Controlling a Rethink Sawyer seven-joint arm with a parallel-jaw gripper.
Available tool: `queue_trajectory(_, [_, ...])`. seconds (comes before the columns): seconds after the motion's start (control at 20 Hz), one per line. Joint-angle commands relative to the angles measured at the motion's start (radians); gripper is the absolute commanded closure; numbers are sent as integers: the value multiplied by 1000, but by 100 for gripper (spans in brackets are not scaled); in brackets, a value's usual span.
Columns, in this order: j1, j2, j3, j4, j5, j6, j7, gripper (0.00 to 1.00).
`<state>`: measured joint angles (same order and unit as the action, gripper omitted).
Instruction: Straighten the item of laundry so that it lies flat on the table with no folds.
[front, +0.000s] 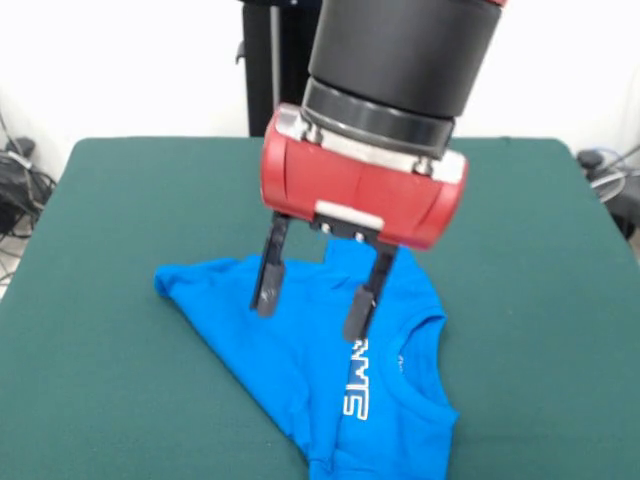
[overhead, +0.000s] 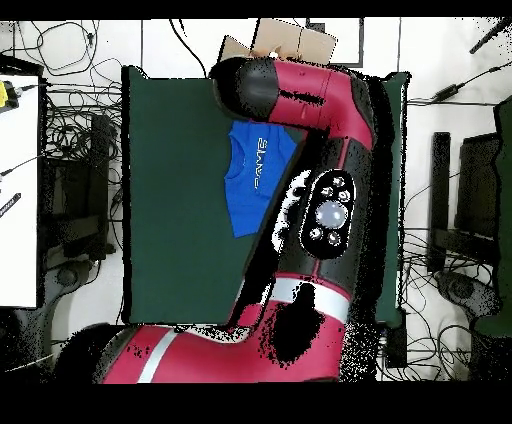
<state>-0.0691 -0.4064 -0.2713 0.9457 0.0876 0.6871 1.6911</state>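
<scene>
Laundry item (front: 330, 385): a bright blue T-shirt, seen lying on the green table (front: 120, 220) toward its near edge in the front view, with its lower end cut off by the bottom of that view. White lettering is seen running across the chest. The collar opening is noted on the right side of the cloth in the front view, and a pointed flap, probably a sleeve or a folded corner, is seen sticking out to the left. The outline is roughly triangular rather than shirt-shaped, so part of the cloth is judged to be folded under or bunched.

Gripper (front: 312, 298) is seen poised over the upper part of the shirt, jaws parted almost fully and nothing held between them. The fingertips are well clear of the cloth.

In the overhead view the shirt (overhead: 255, 195) is partly covered by the arm (overhead: 330, 130); only its left portion is visible there.

Step in hand is judged to be a pinch on the upper edge. It would be done well if a single layer near the folded edge were taken and drawn outward low across the felt, away from the bunched side, so that the hidden cloth is pulled out rather than dragged along whole.
</scene>
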Motion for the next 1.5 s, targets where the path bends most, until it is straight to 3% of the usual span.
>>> queue_trajectory(0.05, [-5,-50,153,284,-79,-14,-109,0])
queue_trajectory(0.3, [17,-44,125,278,-119,13,-58,0])
queue_trajectory(0.85, [-1,44,178,339,-185,-252,57,0])
queue_trajectory(1.5, [2,98,189,346,-208,-315,76,0])
